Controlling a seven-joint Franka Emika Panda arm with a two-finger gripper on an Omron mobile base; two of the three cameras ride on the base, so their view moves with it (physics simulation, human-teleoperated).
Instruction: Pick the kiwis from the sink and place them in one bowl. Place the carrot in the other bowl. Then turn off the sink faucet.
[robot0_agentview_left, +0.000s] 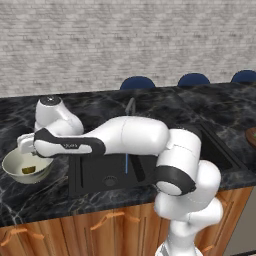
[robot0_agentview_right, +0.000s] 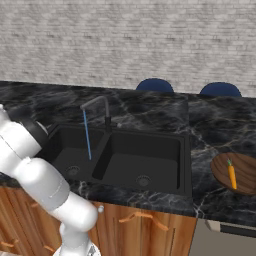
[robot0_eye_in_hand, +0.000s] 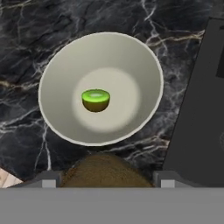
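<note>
- In the hand view the jaws (robot0_eye_in_hand: 105, 180) stand fairly wide, with a brown kiwi (robot0_eye_in_hand: 104, 171) held between the two fingertips (robot0_eye_in_hand: 48, 179) at 6 o'clock.
- The off-white bowl (robot0_eye_in_hand: 57, 61) sits on the black marble table (robot0_eye_in_hand: 26, 39) right under the hand, its rim just above the brown kiwi in that view.
- A bright green kiwi (robot0_eye_in_hand: 95, 100) lies in the bowl's pale middle, slightly toward 9 o'clock of centre.
- In the left base view the arm stretches toward 9 o'clock, the hand over the same bowl (robot0_agentview_left: 15, 167), which stands on the table just beside the left end of the sink (robot0_agentview_left: 95, 175).
- The sink, black with two basins, has a round drain in each; both basins look bare in the right base view (robot0_agentview_right: 145, 160).
- The sink faucet (robot0_agentview_right: 102, 107) stands upright at the back between the basins, a thin blue water stream (robot0_agentview_right: 87, 135) falling into the left basin.
- The brown wooden bowl (robot0_agentview_right: 222, 172) sits on the table at 3 o'clock of the sink, well apart from it.
- The carrot (robot0_agentview_right: 232, 175) lies inside that brown bowl, green end pointing to 12 o'clock.
</note>
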